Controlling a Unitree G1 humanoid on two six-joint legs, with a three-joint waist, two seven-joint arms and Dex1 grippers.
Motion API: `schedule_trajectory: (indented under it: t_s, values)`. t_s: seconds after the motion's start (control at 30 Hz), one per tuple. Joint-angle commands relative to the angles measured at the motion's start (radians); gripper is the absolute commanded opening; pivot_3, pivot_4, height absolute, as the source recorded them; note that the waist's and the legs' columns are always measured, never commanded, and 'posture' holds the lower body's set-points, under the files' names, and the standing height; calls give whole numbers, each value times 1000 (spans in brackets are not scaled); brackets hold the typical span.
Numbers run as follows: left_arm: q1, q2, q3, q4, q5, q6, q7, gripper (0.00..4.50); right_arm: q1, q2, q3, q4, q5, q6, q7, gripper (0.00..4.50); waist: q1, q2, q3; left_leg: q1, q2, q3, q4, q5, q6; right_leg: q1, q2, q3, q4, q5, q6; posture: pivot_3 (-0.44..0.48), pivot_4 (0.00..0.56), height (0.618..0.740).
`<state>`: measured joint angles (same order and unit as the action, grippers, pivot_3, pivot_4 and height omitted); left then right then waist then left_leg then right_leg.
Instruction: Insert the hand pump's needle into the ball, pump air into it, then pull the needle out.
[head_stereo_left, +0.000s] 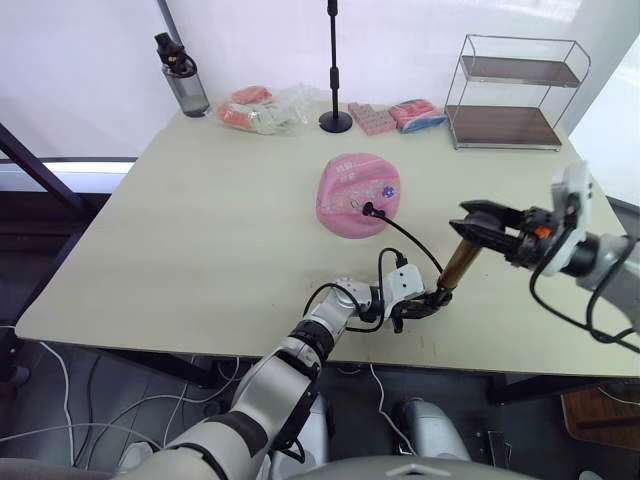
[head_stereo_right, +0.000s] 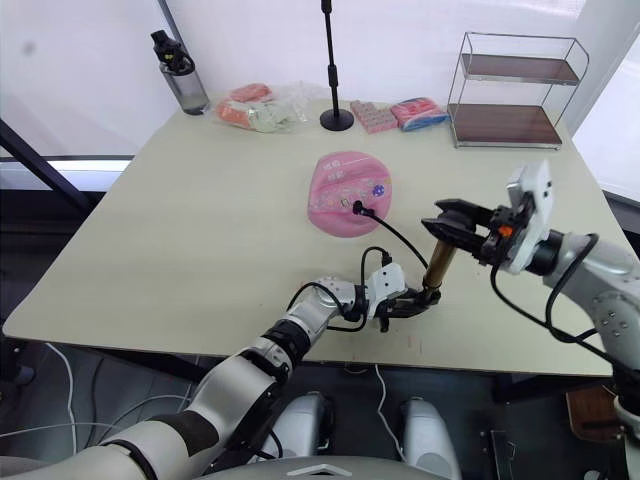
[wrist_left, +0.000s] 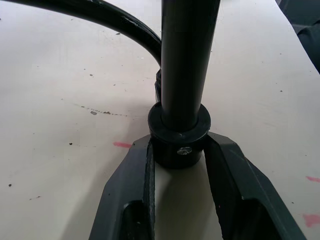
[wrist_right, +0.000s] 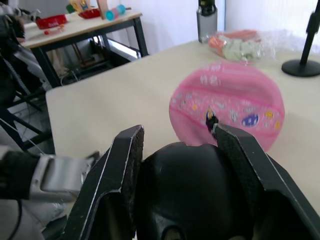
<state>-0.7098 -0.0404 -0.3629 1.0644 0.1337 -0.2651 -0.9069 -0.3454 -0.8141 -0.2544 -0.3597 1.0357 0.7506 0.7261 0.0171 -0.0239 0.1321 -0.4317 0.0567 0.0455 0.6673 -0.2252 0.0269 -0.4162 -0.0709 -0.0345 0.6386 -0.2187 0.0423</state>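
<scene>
While the ball (head_stereo_left: 357, 196) lay flattened near the middle of the table (head_stereo_left: 180, 240), the needle (head_stereo_left: 368, 210) sat plugged into its near face, and you could trace the thin black hose arcing from there toward the table's near edge. Nearer that edge than the ball, the hand pump (head_stereo_left: 459, 258) stood tilted, its brass tube rising from a black base to a black T-handle.

Your left gripper (head_stereo_left: 421, 304) was clamped on the pump's black base collar, one finger (wrist_left: 134, 185) on either side, pinning it against the tabletop. Your right gripper (head_stereo_left: 478, 222) had its two fingers (wrist_right: 117, 165) closed around the rounded black handle at the pump's top end, with the ball lying beyond it in the right wrist view.

Behind the ball, touching nothing, stood a black microphone stand (head_stereo_left: 334, 70). Just beside its base lay pink packets (head_stereo_left: 398, 116), and further to that side sat a two-tier wire shelf (head_stereo_left: 515, 92). On the stand's other side were a clear bag of items (head_stereo_left: 262, 110) and a grey water bottle (head_stereo_left: 181, 76) at the far corner. Nothing lay between the ball and the pump except the hose.
</scene>
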Motion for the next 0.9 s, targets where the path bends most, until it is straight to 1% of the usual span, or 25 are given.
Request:
schedule_trajectory:
  t_s: [0.03, 0.2, 0.3, 0.4, 0.47, 0.53, 0.6, 0.63, 0.7, 0.77, 0.83, 0.9]
  values:
    - [45, 26, -39, 97, 65, 77, -12, 1033, -97, -66, -143, -21, 132, 44, -20, 1786, 0, 0, 1, 0, 0, 0, 0, 0, 0, 0, 0, 0, 0, 0, 0, 0, 150, 731]
    - [49, 26, -46, 98, 69, 77, -23, 1033, -200, -134, -181, 34, 241, 136, -73, 1786, 0, -1, 3, 0, 0, -1, 0, 0, 0, 0, 0, -1, -1, 0, 0, 0, 150, 731]
    - [51, 25, -45, 97, 68, 77, -24, 1033, -218, -125, -183, 56, 266, 159, -111, 1786, 0, 0, 4, 0, 0, 0, 0, 0, 0, 0, -1, 0, -1, 2, -3, 0, 150, 731]
    - [52, 24, -44, 96, 68, 76, -23, 1033, -110, -113, -128, 11, 203, 171, -90, 1786, 2, -1, 3, -1, 0, -1, 0, -1, 2, 0, -1, 0, -2, 2, -3, 0, 150, 731]
    - [53, 23, -43, 96, 67, 76, -23, 1033, -43, -85, -100, -10, 159, 152, -87, 1786, 1, -3, 2, 0, 0, -1, -1, -2, 3, 2, 0, -1, -4, 1, -2, 0, 150, 731]
    - [53, 22, -42, 96, 67, 75, -21, 1033, 16, -41, -70, -21, 106, 110, -86, 1786, -1, -5, 0, 0, 0, -1, -1, -2, 4, 3, 0, -2, -5, 1, -2, 0, 150, 731]
    - [53, 21, -42, 97, 67, 75, -19, 1033, 94, 0, -10, -23, 9, 51, -68, 1786, -2, -7, -2, 1, 0, -1, 0, -3, 4, 4, 0, -1, -5, 1, -1, 0, 150, 731]
    - [53, 21, -42, 97, 67, 74, -18, 1033, 128, 12, 21, -23, -39, 19, -50, 1786, -2, -9, -4, 1, 1, -1, -1, -3, 4, 4, 0, -1, -5, -1, 2, 0, 150, 731]
    - [53, 20, -41, 97, 67, 73, -17, 1033, 176, 51, 55, -13, -84, -13, -49, 1786, -3, -10, -5, 2, 1, -2, -1, -3, 4, 4, 0, -2, -5, -1, 2, 0, 150, 731]
    - [53, 21, -40, 97, 67, 71, -17, 1033, 216, 75, 115, 13, -176, -58, -60, 1786, -3, -9, -7, 2, 1, -3, -1, -3, 4, 4, 0, -2, -5, -1, 2, 0, 150, 731]
    - [53, 22, -38, 96, 67, 70, -19, 1033, 245, 127, 150, 45, -235, -113, -71, 1786, -3, -10, -10, 3, 1, -6, -1, -3, 4, 4, 0, -2, -5, -1, 2, 0, 150, 731]
    - [52, 23, -38, 97, 68, 70, -19, 1033, 283, 173, 194, 95, -344, -236, -54, 1786, -3, -13, -15, 3, 1, -8, -1, -3, 4, 5, 0, -3, -6, -1, 2, 0, 150, 731]
